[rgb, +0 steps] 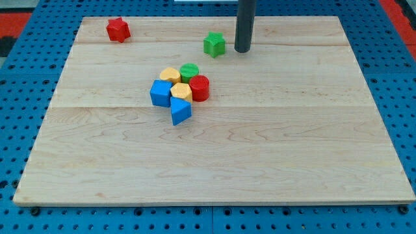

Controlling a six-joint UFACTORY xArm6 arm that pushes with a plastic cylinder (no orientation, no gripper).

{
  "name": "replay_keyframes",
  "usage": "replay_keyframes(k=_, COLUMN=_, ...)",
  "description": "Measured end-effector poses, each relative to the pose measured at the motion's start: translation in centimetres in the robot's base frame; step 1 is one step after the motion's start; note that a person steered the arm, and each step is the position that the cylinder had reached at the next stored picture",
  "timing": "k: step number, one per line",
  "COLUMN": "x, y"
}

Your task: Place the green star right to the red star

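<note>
The green star (214, 44) sits near the view's top, a little left of centre, flat on the wooden counter (292, 143). My tip (242, 50) stands just beside it on the view's right, with a narrow strip of bare wood between them, so the 2 are close but apart. The tool here is a plain dark rod with nothing to clench or release; it grasps nothing and only rests its end at the counter's surface.

The red star (117, 29) lies well apart from the green star, towards the view's top left corner. The green star is thus on the red star's right side, though far from it and slightly lower in the view.

Below these, near the counter's middle, 6 blocks huddle together (most of them touching). A green cylinder (189, 71) sits at the cluster's top, with a yellow block (170, 75) just to its left and a red cylinder (199, 87) at the right. A second yellow block (181, 91), possibly a hexagon, lies in the middle. A blue cube (160, 93) sits on the left, and a blue triangular block (181, 111) lies at the bottom.
</note>
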State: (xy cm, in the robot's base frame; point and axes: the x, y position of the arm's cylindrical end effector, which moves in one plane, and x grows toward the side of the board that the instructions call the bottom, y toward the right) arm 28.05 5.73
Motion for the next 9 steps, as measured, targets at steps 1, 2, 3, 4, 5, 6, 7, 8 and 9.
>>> replay_keyframes(k=1, x=-2.0, y=-6.3)
replay_keyframes(k=2, x=-1.1, y=-6.7)
replay_keyframes(k=3, x=1.2, y=-8.3)
replay_keyframes(k=4, x=0.5, y=-14.3)
replay_keyframes(k=5, x=0.5, y=-14.6)
replay_keyframes(k=6, x=4.6, y=-14.9)
replay_keyframes(k=7, x=3.3, y=-18.6)
replay_keyframes(k=8, x=0.9, y=-17.7)
replay_keyframes(k=9, x=-2.0, y=-17.1)
